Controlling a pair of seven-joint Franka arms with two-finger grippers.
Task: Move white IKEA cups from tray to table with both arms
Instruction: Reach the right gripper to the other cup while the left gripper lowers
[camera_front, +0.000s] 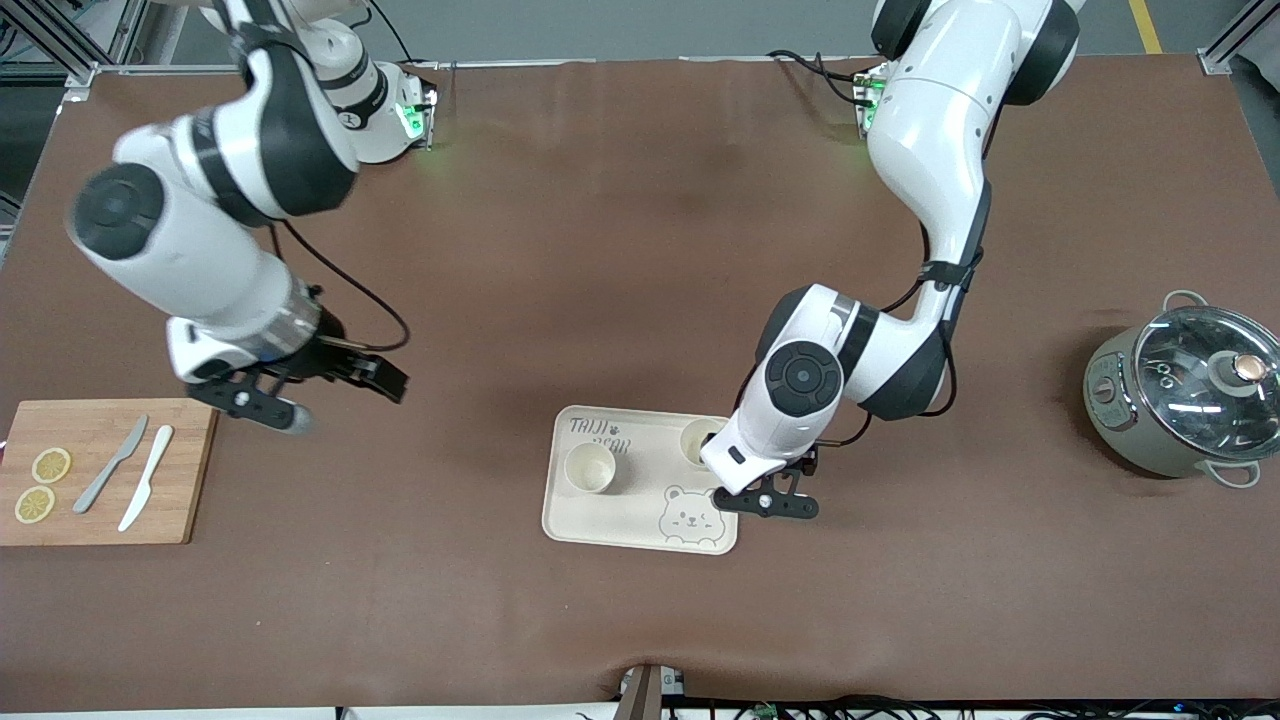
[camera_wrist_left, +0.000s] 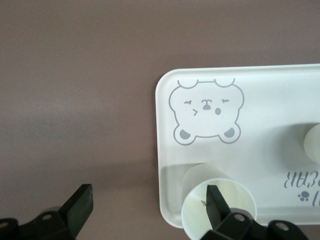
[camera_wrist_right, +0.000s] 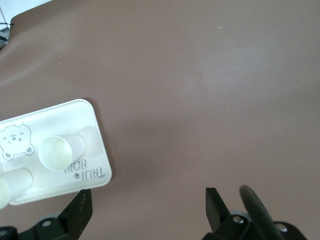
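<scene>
Cream-white handleless cups (camera_front: 590, 468) (camera_front: 697, 441) both stand upright on my bear-printed cream tray (camera_front: 640, 525), one near its edge. My left gripper (camera_wrist_left: 150, 207) hangs spread-fingered over that edge cup; my right gripper (camera_wrist_right: 148, 210) moves agape above bare brown tabletop (camera_front: 620, 250).

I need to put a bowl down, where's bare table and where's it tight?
Bare brown tabletop runs between the bear-printed cream tray and the arms' bases, and between tray and wooden cutting board. Crowded: the tray, with two white cups and the open left gripper over its edge.
</scene>
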